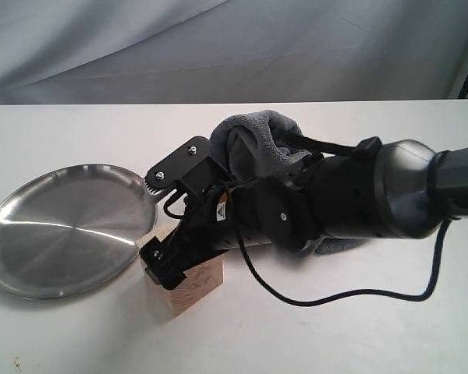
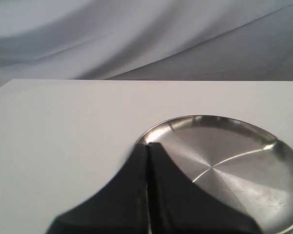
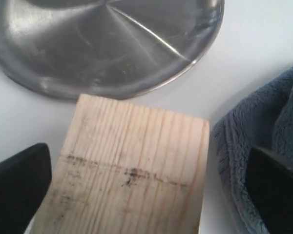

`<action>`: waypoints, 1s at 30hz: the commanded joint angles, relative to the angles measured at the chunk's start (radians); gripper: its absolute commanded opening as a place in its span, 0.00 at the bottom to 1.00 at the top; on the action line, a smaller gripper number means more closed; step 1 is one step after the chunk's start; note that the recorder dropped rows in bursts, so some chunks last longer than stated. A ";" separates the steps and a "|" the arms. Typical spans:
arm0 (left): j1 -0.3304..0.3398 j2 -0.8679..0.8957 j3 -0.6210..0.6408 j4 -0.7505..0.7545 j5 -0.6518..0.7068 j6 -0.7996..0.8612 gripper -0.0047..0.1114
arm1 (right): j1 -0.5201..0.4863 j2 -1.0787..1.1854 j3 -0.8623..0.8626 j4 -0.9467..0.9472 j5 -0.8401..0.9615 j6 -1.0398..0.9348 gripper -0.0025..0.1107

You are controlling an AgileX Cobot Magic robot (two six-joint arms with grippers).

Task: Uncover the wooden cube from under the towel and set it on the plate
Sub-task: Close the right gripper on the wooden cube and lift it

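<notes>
The wooden cube [image 1: 189, 287] is seen uncovered, standing on the desk [image 1: 359, 343] just beside the plate's [image 1: 54, 234] rim, not on it; the towel [image 1: 257, 140] is bunched just beside the cube on the side away from the plate, mostly behind the right arm; the right pincer [image 3: 149, 165] is spread wide and straddles the cube, one finger on each side, with no contact visible at either finger; the wood grain is seen running across the closing line; no long axis can be told, as the visible face looks roughly square; the finger on the towel side is seen over the towel's edge, so a pinched fold is judged the main risk on closing; the plate lies straight ahead of the pincer past the cube, so only a short carry is judged necessary; the left pincer [image 2: 147, 151] is pressed closed on nothing, over the desk at the plate's rim, and is not seen in the exterior view; the right arm is judged the nearer; count: one cube, one towel, one plate, two pincers.
</notes>
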 commanded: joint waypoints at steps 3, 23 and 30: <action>0.004 -0.003 0.000 0.001 -0.014 -0.004 0.04 | 0.007 0.090 0.001 -0.001 -0.074 -0.007 0.95; 0.004 -0.003 0.000 0.001 -0.014 -0.004 0.04 | 0.080 0.108 -0.016 -0.006 0.001 0.050 0.95; 0.004 -0.003 0.000 0.001 -0.014 -0.005 0.04 | 0.080 0.128 -0.016 -0.006 -0.001 0.143 0.95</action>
